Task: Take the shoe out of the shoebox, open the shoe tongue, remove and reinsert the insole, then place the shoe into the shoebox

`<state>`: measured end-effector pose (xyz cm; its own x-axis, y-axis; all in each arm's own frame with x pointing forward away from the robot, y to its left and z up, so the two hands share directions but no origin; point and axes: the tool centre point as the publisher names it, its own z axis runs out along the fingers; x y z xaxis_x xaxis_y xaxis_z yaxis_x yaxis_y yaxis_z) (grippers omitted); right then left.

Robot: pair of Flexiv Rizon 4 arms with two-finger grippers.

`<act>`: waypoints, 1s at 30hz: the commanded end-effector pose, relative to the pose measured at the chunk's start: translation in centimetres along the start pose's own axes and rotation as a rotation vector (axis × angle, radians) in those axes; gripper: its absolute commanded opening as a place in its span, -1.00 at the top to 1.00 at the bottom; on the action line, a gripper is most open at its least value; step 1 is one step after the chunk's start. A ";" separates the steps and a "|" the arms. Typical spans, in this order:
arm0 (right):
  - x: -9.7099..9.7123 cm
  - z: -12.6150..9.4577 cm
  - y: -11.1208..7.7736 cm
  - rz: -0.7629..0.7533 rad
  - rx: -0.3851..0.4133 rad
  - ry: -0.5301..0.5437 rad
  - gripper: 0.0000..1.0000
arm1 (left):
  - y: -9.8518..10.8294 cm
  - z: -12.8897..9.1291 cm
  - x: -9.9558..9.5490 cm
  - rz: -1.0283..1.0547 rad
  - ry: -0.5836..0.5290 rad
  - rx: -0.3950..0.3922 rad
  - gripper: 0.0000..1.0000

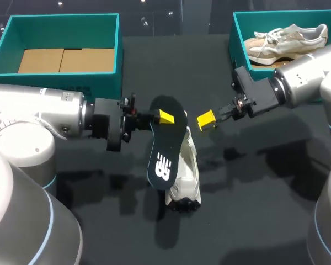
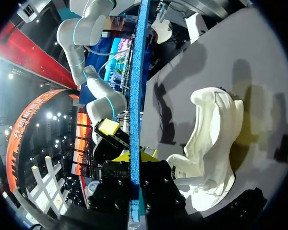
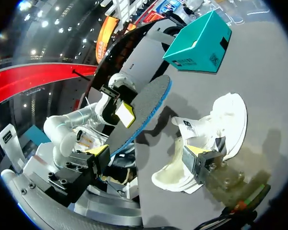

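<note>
My left gripper is shut on the upper end of a black insole, which hangs above the table with its logo side up. In the left wrist view the insole shows edge-on as a blue strip between the yellow tips. Beneath it a white shoe lies on the black table, its opening toward the insole. My right gripper stands open just right of the insole's top, holding nothing. From the right wrist, its spread fingers frame the insole and the shoe.
A teal shoebox lined with cardboard stands at the back left. A second teal box at the back right holds another pale shoe, partly behind my right arm.
</note>
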<state>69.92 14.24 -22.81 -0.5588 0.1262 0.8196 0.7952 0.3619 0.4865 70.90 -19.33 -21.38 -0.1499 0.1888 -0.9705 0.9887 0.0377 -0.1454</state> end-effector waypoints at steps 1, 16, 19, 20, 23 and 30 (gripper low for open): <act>0.3 -0.7 -2.0 -0.153 0.036 -0.065 -1.00 | -2.8 -0.7 -0.2 -0.080 0.053 0.030 1.00; 0.0 -0.7 -2.6 -0.165 0.056 -0.071 -1.00 | -3.0 -0.7 -0.3 -0.087 0.071 0.036 1.00; 0.0 -0.7 -2.6 -0.165 0.056 -0.071 -1.00 | -3.0 -0.7 -0.3 -0.087 0.071 0.036 1.00; 0.0 -0.7 -2.6 -0.165 0.056 -0.071 -1.00 | -3.0 -0.7 -0.3 -0.087 0.071 0.036 1.00; 0.0 -0.7 -2.6 -0.165 0.056 -0.071 -1.00 | -3.1 -1.0 -0.1 -0.139 0.055 0.050 1.00; 0.9 -0.5 -3.3 -0.339 0.106 -0.193 -1.00 | -5.7 -2.3 -0.3 -0.389 0.009 0.117 1.00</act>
<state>68.03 12.72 -24.37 -0.7954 0.1103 0.5960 0.5658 0.4876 0.6649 66.42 -18.68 -20.17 -0.4451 0.1968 -0.8736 0.8907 -0.0033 -0.4546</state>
